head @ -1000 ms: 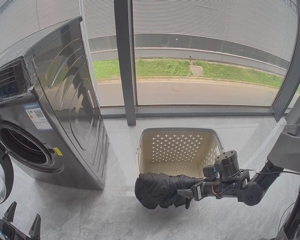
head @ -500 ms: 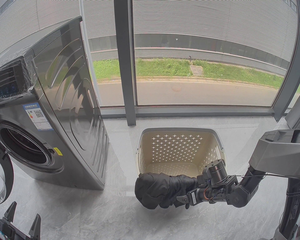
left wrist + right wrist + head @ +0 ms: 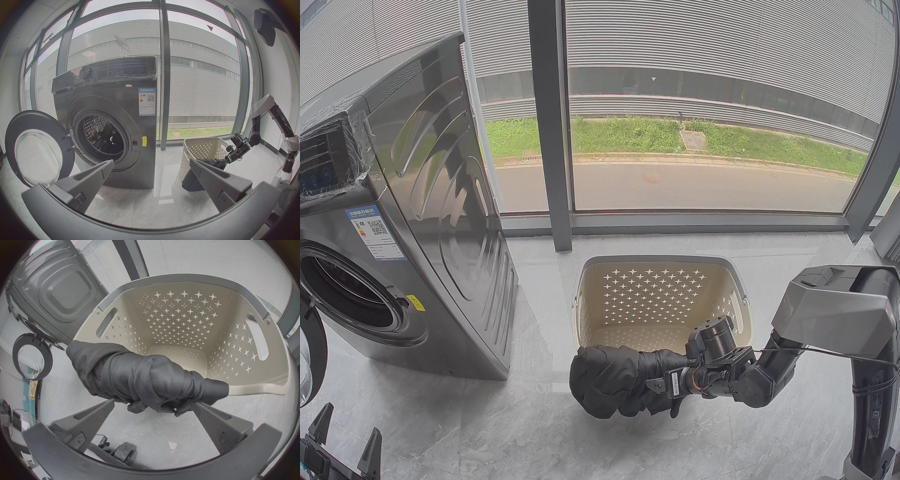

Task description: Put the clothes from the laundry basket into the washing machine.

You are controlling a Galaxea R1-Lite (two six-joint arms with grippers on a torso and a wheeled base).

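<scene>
The black garment (image 3: 609,378) lies bunched across the near rim of the laundry basket (image 3: 659,259), with its bulk hanging outside the basket on the side toward the robot, above the grey floor (image 3: 487,425). The right gripper (image 3: 662,387) is at the garment's basket-side end. In the right wrist view, the right gripper (image 3: 151,405) has its fingers spread wide. The underside of the garment (image 3: 140,377) sits between the fingertips and just touches them, and the fingers are not clamped on the cloth. The interior of the basket (image 3: 187,279) is visible beyond the garment. The left gripper (image 3: 151,165) is held low in front of the machine, well apart from the garment, with its fingers also spread wide and nothing between them. The machine's round door (image 3: 37,147) stands swung open and the drum opening (image 3: 347,294) is exposed.
</scene>
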